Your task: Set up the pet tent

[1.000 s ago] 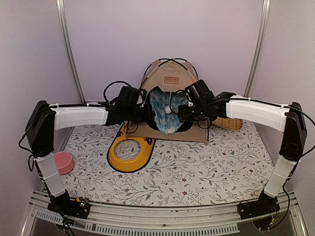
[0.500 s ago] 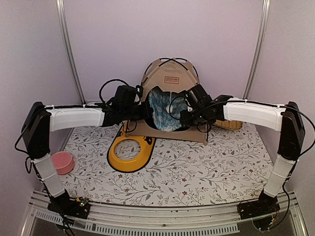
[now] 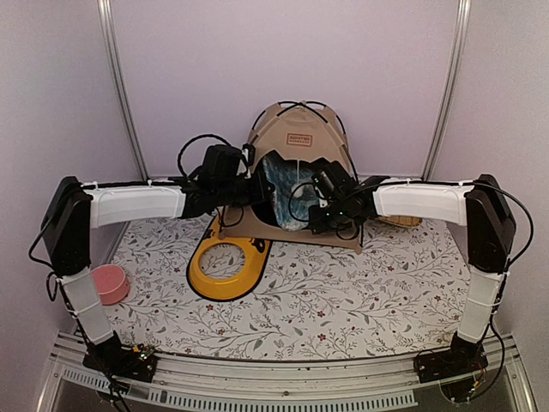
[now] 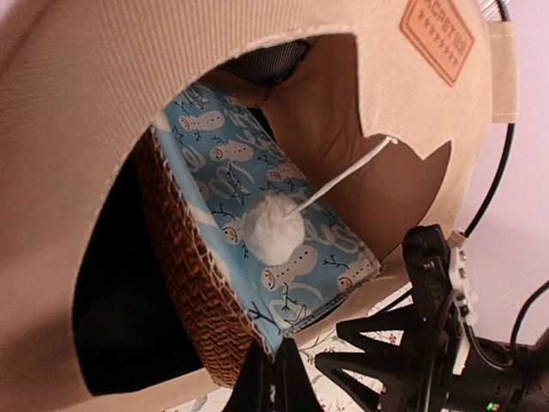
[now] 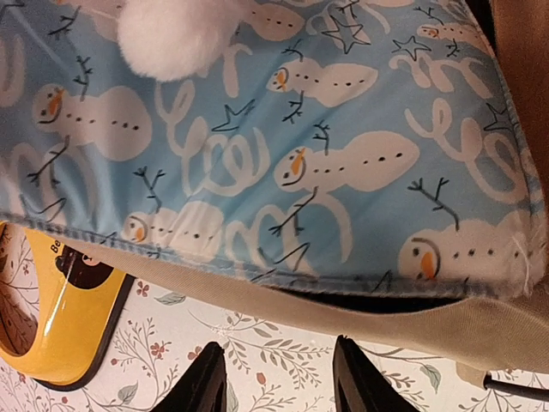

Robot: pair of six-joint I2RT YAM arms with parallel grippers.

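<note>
Beige fabric pet tent with black crossing poles: set upright on the floral bench, just beyond both arms' fingers. The left fingers are pressed together at its opening. The right fingers are held spread, with nothing gripped, below the blue snowman-patterned mat.

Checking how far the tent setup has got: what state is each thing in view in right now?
pet tent: standing upright, poles crossed over the top, doorway open
snowman mat: tilted on edge in the doorway, not lying flat
pom-pom: hanging on its string in front of the mat
left tool: shut
right tool: open, nothing between its fingers
yellow tray: flat on the table
pink bowl: upright
</note>
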